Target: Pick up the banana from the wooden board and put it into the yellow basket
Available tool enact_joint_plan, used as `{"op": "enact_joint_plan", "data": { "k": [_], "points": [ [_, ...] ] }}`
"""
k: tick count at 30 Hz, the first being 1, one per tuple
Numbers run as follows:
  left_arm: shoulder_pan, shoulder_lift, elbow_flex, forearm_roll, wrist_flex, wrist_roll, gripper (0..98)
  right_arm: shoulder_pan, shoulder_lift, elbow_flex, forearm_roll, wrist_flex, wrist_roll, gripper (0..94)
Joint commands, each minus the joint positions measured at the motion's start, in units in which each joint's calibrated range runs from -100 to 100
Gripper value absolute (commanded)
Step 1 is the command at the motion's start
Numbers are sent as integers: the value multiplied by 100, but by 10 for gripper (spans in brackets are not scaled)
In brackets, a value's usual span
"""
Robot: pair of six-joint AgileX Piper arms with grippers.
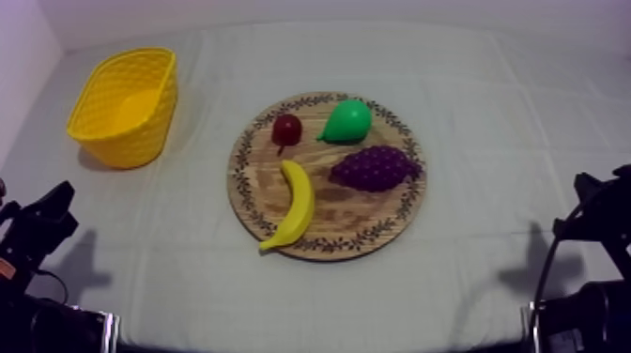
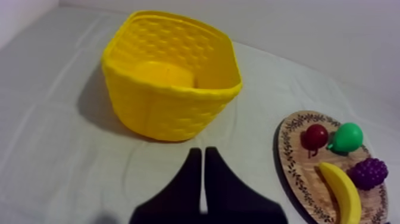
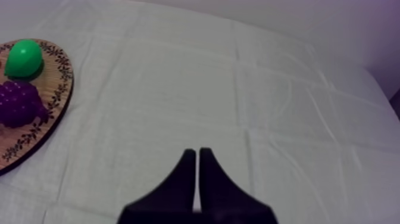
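A yellow banana (image 1: 295, 205) lies on the front left part of the round wooden board (image 1: 368, 225) at the table's middle; the banana (image 2: 341, 190) also lies on the board (image 2: 291, 156) in the left wrist view. The yellow basket (image 1: 129, 104) stands empty at the far left, seen close as the basket (image 2: 171, 74) ahead of my left gripper (image 2: 203, 152), whose fingers lie together, shut on nothing. My left gripper (image 1: 58, 204) is raised at the left. My right gripper (image 3: 197, 154) is shut on nothing, over bare cloth to the right of the board (image 3: 58, 89).
On the board also lie a small red fruit (image 1: 286, 129), a green pear (image 1: 347, 121) and a purple bunch of grapes (image 1: 375, 168). The right arm (image 1: 587, 282) sits low at the right edge. Grey-white cloth lies open around the board.
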Motion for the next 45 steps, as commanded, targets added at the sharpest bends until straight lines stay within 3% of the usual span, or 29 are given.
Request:
{"op": "enact_joint_plan", "data": {
  "k": [1, 11, 20, 32, 41, 45],
  "points": [
    [2, 0, -1, -3, -1, -35, 3, -1, -2, 2, 1, 0, 3, 3],
    [2, 0, -1, -3, -1, 59, 1, -1, -2, 2, 1, 0, 3, 3],
    [33, 79, -83, 55, -168, -57, 1, -1, -2, 2, 1, 0, 3, 3],
    [311, 1663, -2055, 54, 285, -239, 1, -1, -2, 2, 1, 0, 3, 3],
    [1067, 3188, -3811, 67, 778, -150, 1, -1, -2, 2, 1, 0, 3, 3],
    [1568, 3766, -4445, -70, 1146, 241, 1, -1, -2, 2, 1, 0, 2, 3]
  ]
}}
